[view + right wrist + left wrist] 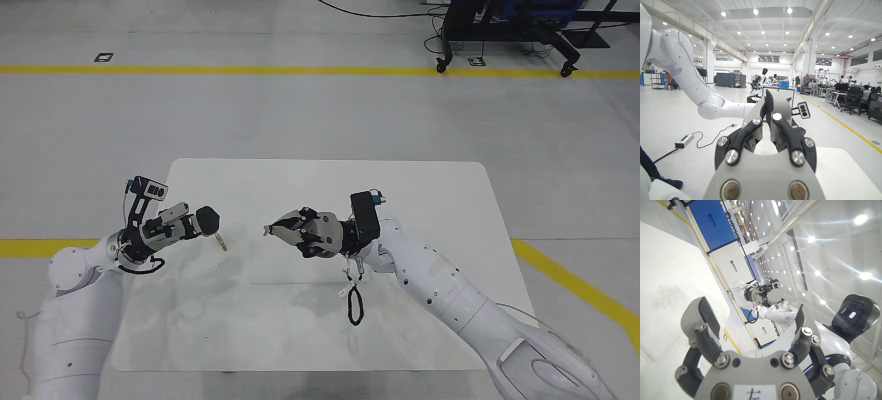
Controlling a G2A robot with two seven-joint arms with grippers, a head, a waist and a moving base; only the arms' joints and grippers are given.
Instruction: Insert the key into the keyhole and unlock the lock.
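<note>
Currently the left fingers [708, 315] are spread wide with nothing between the pads. The right fingers [769, 106] are clenched pad to pad, and I can't tell if anything sits in the pinch. A small thin piece [222, 240], probably the key, sits just beside the left fingertips over the white surface [420, 190], on the side facing the right fingers. It's too small to confirm, or to say whether it lies flat or hangs. I can't make out the lock near either set of fingers.

Risks from here:
- The two sets of fingers point at each other, near but apart. An inward move without a checked grasp could make the tips collide.
- The left fingers could close on air, because the piece is beside the gap, not between the pads.
- If it lies flat, it's thin metal on a smooth top, so the pads likely skid over it or flick it away.
- The right fingers must release before taking anything. If they do hold something tiny, it can twist in the pinch and insertion misaligns.
- With no lock pinned, nothing reacts the turning torque.
</note>
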